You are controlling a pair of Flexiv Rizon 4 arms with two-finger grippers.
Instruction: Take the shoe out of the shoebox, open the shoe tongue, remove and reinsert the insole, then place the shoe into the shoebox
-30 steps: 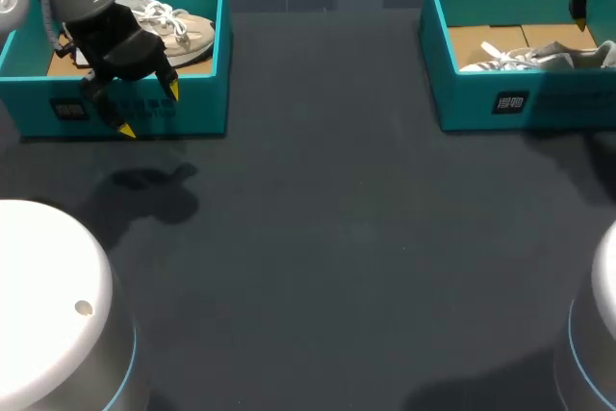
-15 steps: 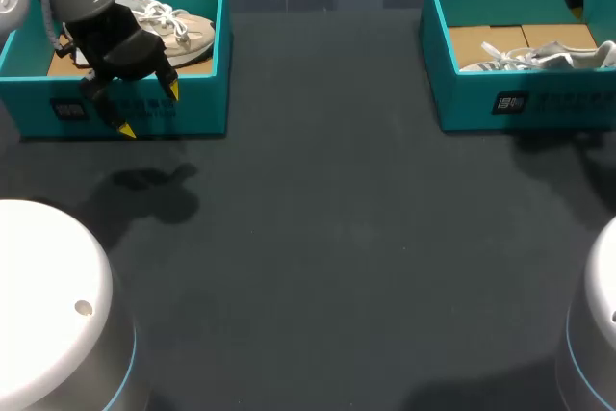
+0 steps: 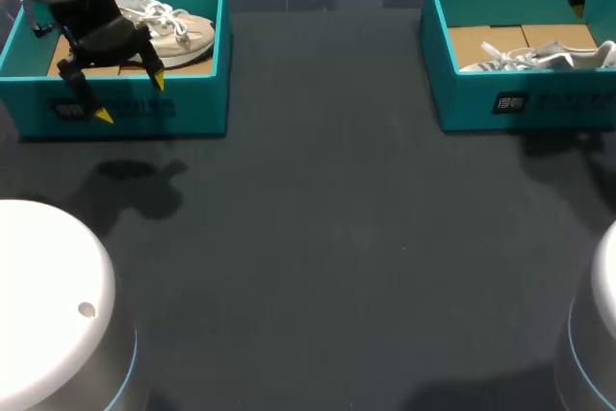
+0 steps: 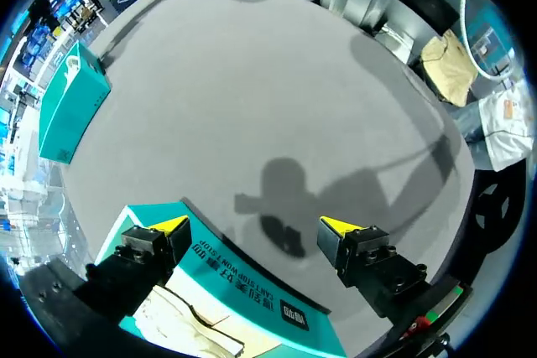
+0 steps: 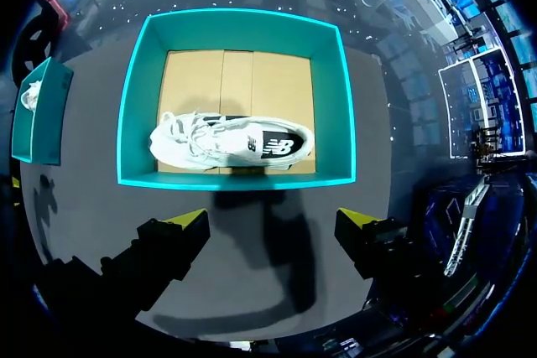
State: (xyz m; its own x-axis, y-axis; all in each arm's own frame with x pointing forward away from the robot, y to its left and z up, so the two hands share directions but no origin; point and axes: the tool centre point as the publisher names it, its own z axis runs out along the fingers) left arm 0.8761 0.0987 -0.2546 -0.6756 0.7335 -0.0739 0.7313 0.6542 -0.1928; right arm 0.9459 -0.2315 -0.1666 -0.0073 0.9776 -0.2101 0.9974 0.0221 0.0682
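A dark table [image 3: 327, 238] holds two open blue-green boxes, the left shoebox [image 3: 188, 108] at the upper left and the right shoebox [image 3: 568, 103] at the upper right.

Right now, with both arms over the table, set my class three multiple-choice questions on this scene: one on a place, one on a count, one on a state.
1. Where does the shoe of the right shoebox lie? A in a gripper; B inside its box; C on the bare table.
2. How many teal shoeboxes stand on the table? A two; B one; C three.
3. The left gripper is: A shut on a shoe; B shut on a box wall; C open, holding nothing.
Answers: 1 B, the shoe lies within the box's walls; 2 A, one box stands at each side; 3 C, its yellow tips stand apart above the left shoebox, touching nothing.
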